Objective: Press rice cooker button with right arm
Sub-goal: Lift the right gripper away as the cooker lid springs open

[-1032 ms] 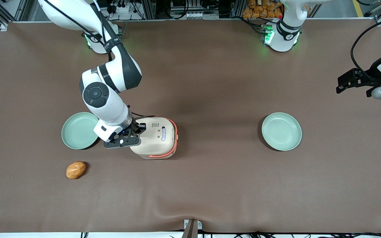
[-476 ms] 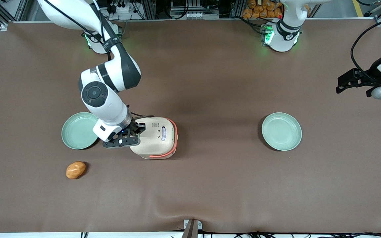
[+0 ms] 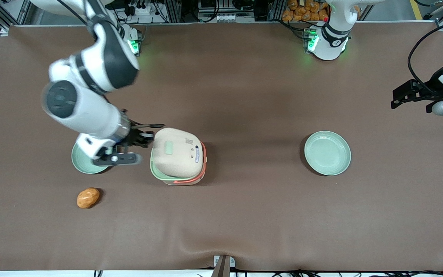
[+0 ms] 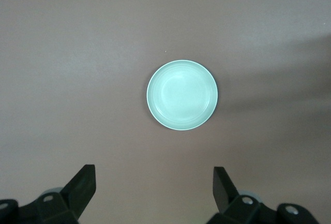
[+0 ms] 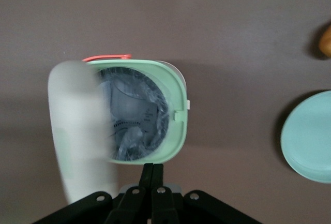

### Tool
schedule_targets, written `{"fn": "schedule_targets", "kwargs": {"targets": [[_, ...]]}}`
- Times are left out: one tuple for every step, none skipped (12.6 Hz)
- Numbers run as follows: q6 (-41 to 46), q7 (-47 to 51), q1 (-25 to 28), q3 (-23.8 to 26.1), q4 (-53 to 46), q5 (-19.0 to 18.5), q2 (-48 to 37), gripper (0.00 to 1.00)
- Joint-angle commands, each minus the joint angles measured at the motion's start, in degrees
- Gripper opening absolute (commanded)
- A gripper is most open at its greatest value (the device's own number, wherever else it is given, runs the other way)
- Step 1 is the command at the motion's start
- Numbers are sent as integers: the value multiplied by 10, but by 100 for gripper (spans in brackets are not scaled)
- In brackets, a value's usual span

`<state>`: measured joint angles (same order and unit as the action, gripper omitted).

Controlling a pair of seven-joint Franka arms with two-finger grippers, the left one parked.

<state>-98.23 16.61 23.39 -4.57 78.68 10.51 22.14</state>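
The rice cooker (image 3: 178,158) stands mid-table with its cream lid (image 3: 177,152) swung up, so the pale-green body rim (image 3: 154,170) shows. On the lid sits the small pale-green button (image 3: 169,147). My right arm's gripper (image 3: 147,137) hangs just beside the cooker, toward the working arm's end, touching nothing. In the right wrist view the gripper (image 5: 153,168) is shut and empty, with its tips close to the green rim (image 5: 178,105). The silvery inner pot (image 5: 135,115) lies open and the lid (image 5: 77,131) is a blur.
A pale-green plate (image 3: 80,161) lies partly under the gripper's wrist, seen too as the plate (image 5: 310,141). An orange-brown lump (image 3: 88,197) lies nearer the front camera. Another plate (image 3: 327,152) lies toward the parked arm's end, the same plate (image 4: 182,95).
The gripper has opened the cooker's lid, and the arm has swung up and away. The lid has sprung open, baring the green rim.
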Motion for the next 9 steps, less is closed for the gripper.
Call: {"fn": "schedule_targets", "kwargs": {"targets": [[45, -9, -43, 7, -27, 12, -21, 49], [63, -34, -55, 6, -26, 9, -38, 91], [95, -56, -69, 4, -26, 7, -54, 100], [116, -75, -91, 4, -27, 7, -67, 100], [125, -91, -106, 4, -27, 7, -83, 100], [137, -102, -125, 3, -26, 6, -100, 100], [160, -104, -138, 3, -26, 3, -113, 100], [183, -105, -149, 3, -27, -13, -129, 100], [195, -109, -157, 5, -24, -38, -152, 100]]}}
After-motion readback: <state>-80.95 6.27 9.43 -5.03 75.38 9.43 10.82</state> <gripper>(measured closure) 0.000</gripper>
